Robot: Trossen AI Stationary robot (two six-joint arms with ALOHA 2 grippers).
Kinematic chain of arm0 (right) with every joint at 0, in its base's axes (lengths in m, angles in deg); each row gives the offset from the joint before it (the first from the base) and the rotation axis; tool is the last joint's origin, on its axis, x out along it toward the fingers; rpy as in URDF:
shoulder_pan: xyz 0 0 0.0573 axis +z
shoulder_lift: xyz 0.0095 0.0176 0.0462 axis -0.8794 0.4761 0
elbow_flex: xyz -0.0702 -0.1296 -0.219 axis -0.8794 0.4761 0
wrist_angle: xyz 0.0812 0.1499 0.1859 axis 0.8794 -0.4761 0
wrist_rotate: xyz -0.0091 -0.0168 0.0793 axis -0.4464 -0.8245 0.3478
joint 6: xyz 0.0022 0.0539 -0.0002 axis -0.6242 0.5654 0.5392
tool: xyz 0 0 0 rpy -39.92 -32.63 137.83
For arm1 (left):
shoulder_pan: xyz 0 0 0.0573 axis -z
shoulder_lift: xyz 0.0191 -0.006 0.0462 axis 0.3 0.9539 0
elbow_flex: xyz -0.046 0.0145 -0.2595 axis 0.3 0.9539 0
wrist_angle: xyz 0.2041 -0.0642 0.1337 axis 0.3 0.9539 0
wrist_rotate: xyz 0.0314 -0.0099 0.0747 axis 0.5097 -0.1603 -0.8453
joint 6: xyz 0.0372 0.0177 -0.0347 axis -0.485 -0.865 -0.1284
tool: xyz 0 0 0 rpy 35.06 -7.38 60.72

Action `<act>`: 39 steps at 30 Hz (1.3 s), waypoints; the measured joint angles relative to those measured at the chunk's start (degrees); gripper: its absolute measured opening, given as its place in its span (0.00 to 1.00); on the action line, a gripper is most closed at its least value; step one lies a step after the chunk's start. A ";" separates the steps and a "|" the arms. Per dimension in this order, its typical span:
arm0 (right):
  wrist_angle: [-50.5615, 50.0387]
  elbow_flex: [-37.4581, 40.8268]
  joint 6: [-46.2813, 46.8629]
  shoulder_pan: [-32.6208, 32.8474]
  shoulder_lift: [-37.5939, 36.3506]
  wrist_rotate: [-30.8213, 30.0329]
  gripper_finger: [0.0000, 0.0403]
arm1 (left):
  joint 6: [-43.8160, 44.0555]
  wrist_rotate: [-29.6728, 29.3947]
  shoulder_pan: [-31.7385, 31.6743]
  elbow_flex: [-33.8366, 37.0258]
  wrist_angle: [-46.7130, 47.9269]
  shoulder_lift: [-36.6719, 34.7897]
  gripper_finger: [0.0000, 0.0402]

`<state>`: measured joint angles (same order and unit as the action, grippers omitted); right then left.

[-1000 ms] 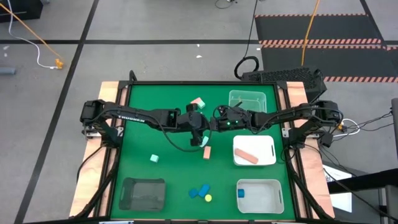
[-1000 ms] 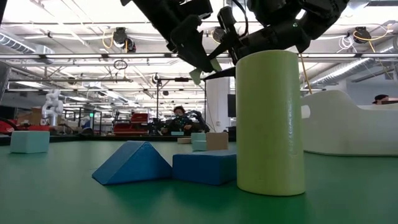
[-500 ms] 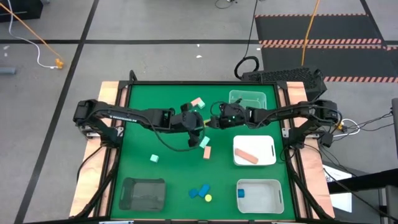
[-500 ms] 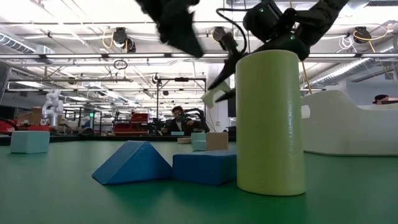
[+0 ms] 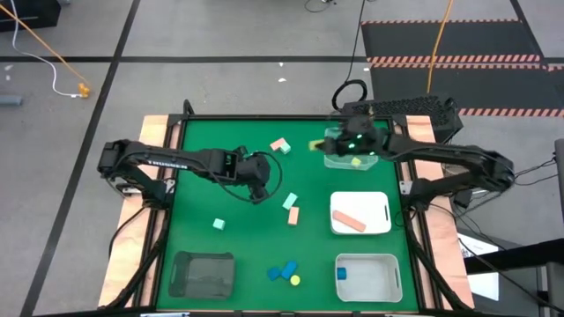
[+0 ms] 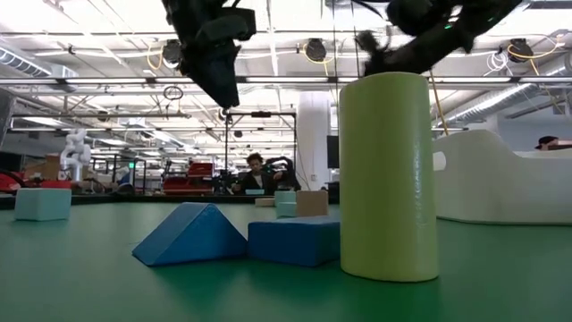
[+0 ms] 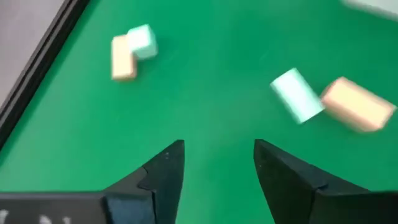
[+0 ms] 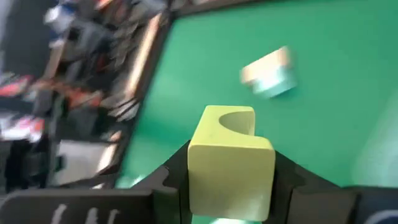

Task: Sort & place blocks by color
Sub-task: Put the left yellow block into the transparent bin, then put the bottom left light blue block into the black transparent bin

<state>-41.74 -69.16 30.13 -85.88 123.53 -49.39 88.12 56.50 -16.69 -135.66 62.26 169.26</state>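
Note:
My right gripper (image 5: pixel 319 145) hangs over the left rim of the clear tray (image 5: pixel 370 136), shut on a yellow-green arch block (image 8: pixel 229 167). Another yellow-green piece (image 5: pixel 356 161) lies in that tray. My left gripper (image 5: pixel 261 183) hovers open over the mid-left table, touching nothing (image 7: pixel 217 149). On the mat lie a salmon-and-mint pair (image 5: pixel 280 145), a mint block (image 5: pixel 289 202) beside a salmon one (image 5: pixel 293 214), a mint cube (image 5: pixel 218 224), blue pieces (image 5: pixel 282 269) and a yellow-green cylinder (image 6: pixel 389 174). My right gripper pinches the yellow-green arch block by its two opposite side faces (image 8: pixel 194 168) between the two fingers. The fingers lie roughly level, coming from the table's right. The block is lifted clear of the table, its notched end (image 8: pixel 236 118) pointing away from the wrist.
A white tray (image 5: pixel 382 201) holds a salmon bar (image 5: pixel 350 220). A second white tray (image 5: pixel 374 273) near the front right holds a blue block (image 5: pixel 341 274). A dark tray (image 5: pixel 201 273) stands at the front left. Open green mat lies between the block groups.
The two grippers stood close together above mid-table and have parted. My right gripper has carried the yellow-green block toward the far right, up to the clear tray. My left gripper has drawn back toward the table's left.

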 joint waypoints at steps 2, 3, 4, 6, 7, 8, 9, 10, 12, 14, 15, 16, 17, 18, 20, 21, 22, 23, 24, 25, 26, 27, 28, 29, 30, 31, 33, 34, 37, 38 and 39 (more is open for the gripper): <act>-6.61 0.06 -1.46 -1.95 -3.75 -2.25 0.26 | 0.73 -0.03 -0.16 -0.01 -0.23 0.07 0.48; -10.16 -0.07 -1.68 -2.66 -5.42 -3.68 0.26 | 1.05 -0.02 -0.22 -0.02 -0.23 0.06 0.48; -14.32 -0.06 -1.88 -3.25 -6.85 -5.46 0.26 | 1.44 -0.03 -0.25 -0.02 -0.46 0.03 0.48; -20.84 0.16 -2.30 -3.93 -8.64 -8.29 0.26 | 2.51 -0.02 -0.38 -0.02 -1.72 0.04 0.49; -22.49 0.16 -2.30 -3.98 -9.27 -9.57 0.26 | 2.80 0.00 -0.38 -0.02 -2.01 0.05 0.49; -24.10 0.16 -2.21 -4.00 -9.87 -10.86 0.26 | 3.07 -0.01 -0.38 -0.02 -2.47 0.05 0.48; -25.55 0.16 -2.13 -4.00 -10.22 -12.21 0.26 | 3.25 -0.03 -0.38 -0.02 -3.24 0.05 0.48; -25.88 0.18 -2.20 -4.00 -10.37 -13.39 0.26 | 3.41 -0.04 -0.38 -0.02 -3.91 0.05 0.48; -25.45 0.59 -2.15 -4.02 -10.34 -14.82 0.26 | 4.37 -0.02 -0.38 -0.02 -5.03 0.05 0.48; -26.01 0.88 -2.14 -4.02 -10.12 -14.82 0.26 | 5.81 -0.04 -0.38 -0.03 -6.54 0.05 0.48; -25.78 0.88 -2.28 -4.02 -9.97 -14.86 0.26 | 6.32 -0.03 -0.37 -0.04 -6.80 0.05 0.48; -25.68 0.88 -2.95 -4.02 -9.81 -14.85 0.27 | 7.05 -0.04 -0.36 -0.04 -6.89 0.05 0.48; -25.75 0.88 -3.91 -4.02 -9.68 -14.80 0.29 | 7.77 -0.02 -0.36 -0.04 -7.16 0.05 0.48; -25.75 0.88 -4.83 -4.02 -9.64 -14.75 0.33 | 8.58 -0.03 -0.36 -0.04 -7.61 0.05 0.48; -25.73 0.88 -6.72 -4.02 -9.68 -14.60 0.39 | 11.22 -0.02 -0.36 -0.04 -8.13 0.05 0.47; -25.73 0.88 -7.78 -4.02 -9.68 -14.47 0.42 | 13.00 -0.02 -0.36 -0.04 -8.35 0.05 0.47; -25.78 0.88 -9.00 -4.02 -9.68 -14.44 0.44 | 14.71 -0.02 -0.32 -0.04 -8.63 0.05 0.46; -25.91 0.88 -10.25 -4.02 -9.68 -14.42 0.46 | 16.45 -0.02 -0.25 -0.04 -8.89 0.05 0.47; -26.03 0.88 -11.62 -4.02 -9.68 -14.42 0.47 | 17.87 -0.02 -0.17 -0.04 -8.95 0.05 0.47; -26.04 0.88 -12.98 -4.02 -9.68 -14.41 0.48 | 19.09 -0.02 -0.09 -0.04 -8.98 0.05 0.46; -26.02 0.88 -14.29 -4.01 -9.68 -14.39 0.49 | 20.42 -0.04 0.02 -0.04 -8.99 0.05 0.46; -26.02 0.88 -15.52 -4.00 -9.68 -14.39 0.50 | 21.89 -0.02 0.14 -0.04 -9.00 0.05 0.46; -26.01 0.88 -16.84 -4.00 -9.68 -14.35 0.52 | 23.53 -0.02 0.28 -0.04 -9.00 0.05 0.46; -25.94 0.88 -18.18 -4.00 -9.68 -14.35 0.53 | 25.08 -0.02 0.47 -0.04 -9.01 0.05 0.46; -25.79 0.88 -19.52 -4.00 -9.68 -14.33 0.54 | 26.56 -0.02 0.69 -0.04 -9.02 0.05 0.46; -25.58 0.88 -20.89 -4.00 -9.68 -14.29 0.55 | 27.85 -0.02 0.97 -0.04 -9.02 0.05 0.46; -24.96 0.88 -23.73 -4.00 -9.68 -13.42 0.57 | 29.54 -0.02 1.77 -0.04 -9.02 0.05 0.46; -24.28 0.88 -25.26 -4.00 -9.70 -12.37 0.58 | 30.28 -0.02 2.14 -0.04 -9.02 0.05 0.46; -21.34 0.88 -29.18 -4.00 -9.70 -8.25 0.61 | 31.52 -0.02 3.50 -0.04 -9.17 0.07 0.46; -20.39 0.88 -30.26 -3.95 -9.70 -6.56 0.61 | 31.53 -0.02 3.97 -0.04 -9.49 0.09 0.46; -19.49 0.88 -31.31 -3.95 -9.70 -4.47 0.62 | 31.44 -0.02 4.51 -0.04 -10.03 0.09 0.46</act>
<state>-61.23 -68.28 -1.17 -89.84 113.83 -53.86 119.56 56.48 -12.18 -135.71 52.23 169.35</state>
